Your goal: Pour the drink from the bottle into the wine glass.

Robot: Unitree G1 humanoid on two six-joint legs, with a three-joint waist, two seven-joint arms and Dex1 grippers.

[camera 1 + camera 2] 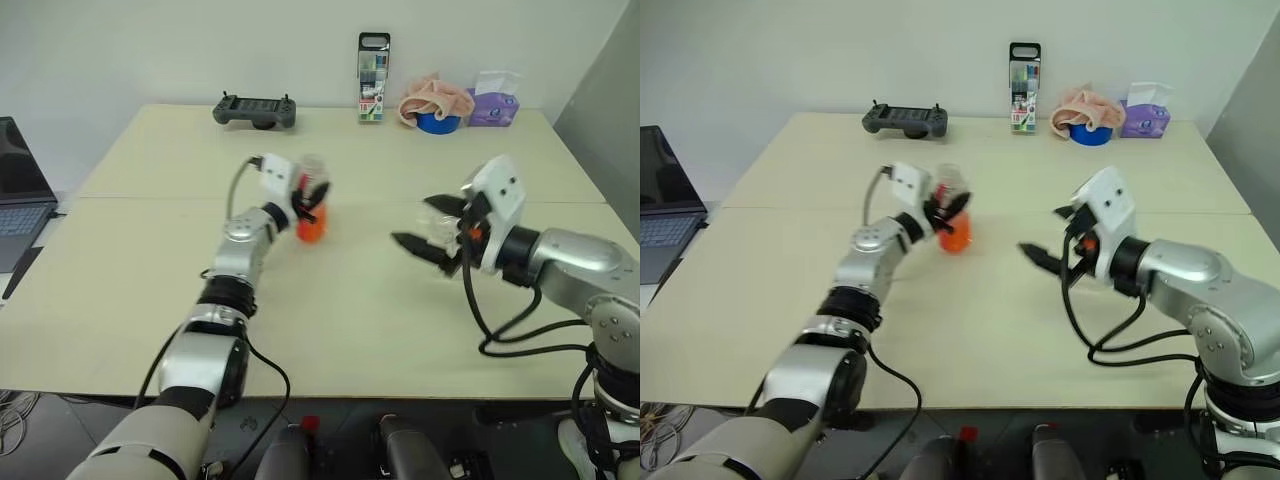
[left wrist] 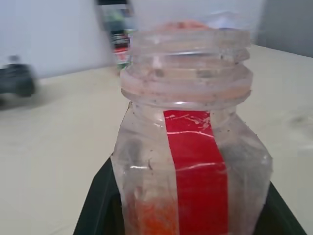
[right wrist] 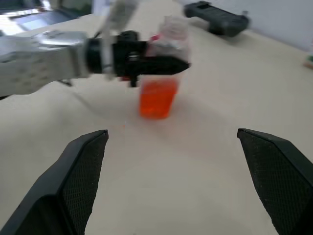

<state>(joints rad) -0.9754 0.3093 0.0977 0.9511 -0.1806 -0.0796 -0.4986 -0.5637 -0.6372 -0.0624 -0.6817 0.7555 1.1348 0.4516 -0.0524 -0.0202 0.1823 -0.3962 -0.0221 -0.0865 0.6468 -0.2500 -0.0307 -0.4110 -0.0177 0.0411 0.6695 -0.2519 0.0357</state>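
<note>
My left gripper (image 1: 312, 200) is shut on the bottle (image 1: 310, 205), a small clear plastic one held upright over the middle of the table. The left wrist view shows its neck (image 2: 188, 63) uncapped and a red strip (image 2: 195, 171) down its side. The orange-red drink (image 1: 311, 228) fills its lower part. I cannot tell whether its base touches the table. To the right and apart from it, my right gripper (image 1: 412, 222) stands open with nothing between its fingers, pointing at the bottle (image 3: 164, 73). The wine glass shows faintly behind my right gripper's fingers.
Along the far edge of the table (image 1: 350, 330) lie a black game controller (image 1: 254, 110), a tall marker pack (image 1: 373, 78), a blue bowl with a pink cloth (image 1: 437, 105) and a purple tissue pack (image 1: 493, 105). A laptop (image 1: 20, 200) sits off the left side.
</note>
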